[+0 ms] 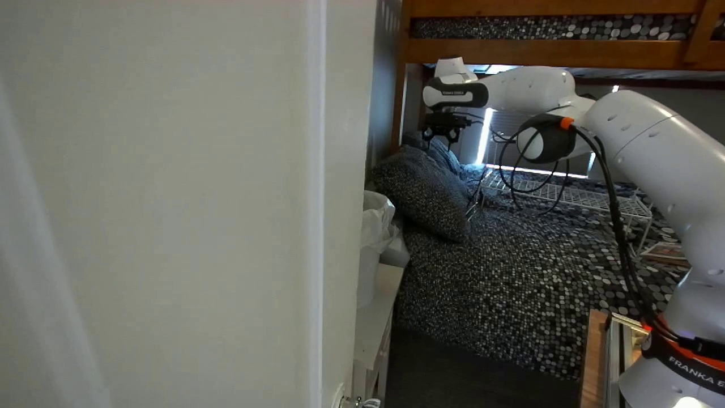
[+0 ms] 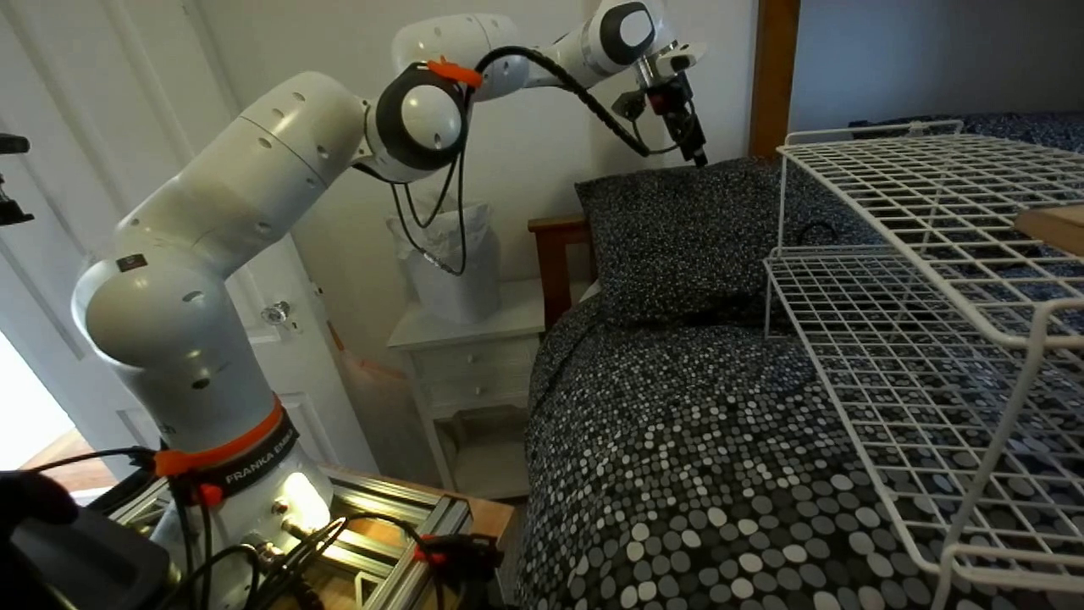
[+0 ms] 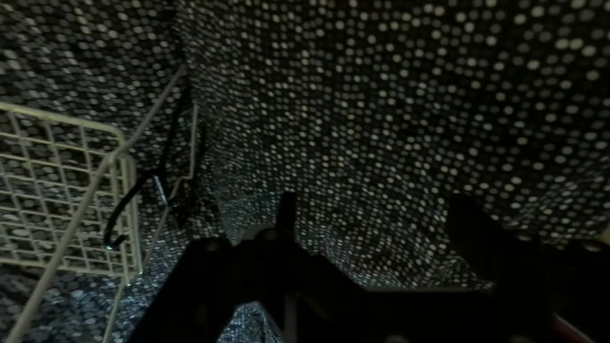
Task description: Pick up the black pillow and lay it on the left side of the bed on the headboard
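Note:
The black pillow point(image 1: 422, 190) leans tilted at the head end of the bed point(image 1: 493, 289), against the wall side. It also shows in an exterior view point(image 2: 669, 246), and its speckled fabric fills much of the wrist view point(image 3: 362, 109). My gripper point(image 1: 439, 147) is above the pillow's upper edge, pointing down. In an exterior view the gripper point(image 2: 700, 161) looks close to the top edge; I cannot tell whether it touches. In the wrist view the fingers point(image 3: 372, 196) are wide apart with nothing held between them, and pillow fabric lies beyond.
A white wire rack point(image 2: 881, 296) stands on the bed beside the pillow, and shows in the wrist view point(image 3: 62, 190). Another pillow point(image 1: 444, 154) lies behind. A white nightstand point(image 2: 466, 339) with a lined bin point(image 2: 453, 271) stands beside the bed. A wooden bunk frame point(image 1: 544, 52) runs overhead.

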`<state>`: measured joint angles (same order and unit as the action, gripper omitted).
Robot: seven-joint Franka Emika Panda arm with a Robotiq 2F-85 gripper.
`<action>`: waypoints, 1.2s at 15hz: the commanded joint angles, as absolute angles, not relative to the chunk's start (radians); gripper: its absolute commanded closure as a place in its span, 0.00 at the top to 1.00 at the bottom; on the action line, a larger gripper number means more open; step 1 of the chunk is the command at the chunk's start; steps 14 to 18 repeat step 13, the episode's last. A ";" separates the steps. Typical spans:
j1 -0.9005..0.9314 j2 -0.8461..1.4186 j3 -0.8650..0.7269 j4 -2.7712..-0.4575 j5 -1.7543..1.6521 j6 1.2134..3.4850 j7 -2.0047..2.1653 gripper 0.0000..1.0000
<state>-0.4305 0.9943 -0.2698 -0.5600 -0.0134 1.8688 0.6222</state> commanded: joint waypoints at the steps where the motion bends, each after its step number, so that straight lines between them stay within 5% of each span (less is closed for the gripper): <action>1: -0.360 0.947 -0.332 -0.640 -0.114 1.763 0.596 1.00; 9: -0.236 0.817 -0.364 -0.900 -0.310 1.839 0.328 1.00; 10: -0.264 0.908 -0.362 -0.743 -0.272 1.775 0.397 1.00; 18: -0.250 0.865 -0.362 -0.817 -0.291 1.814 0.346 1.00</action>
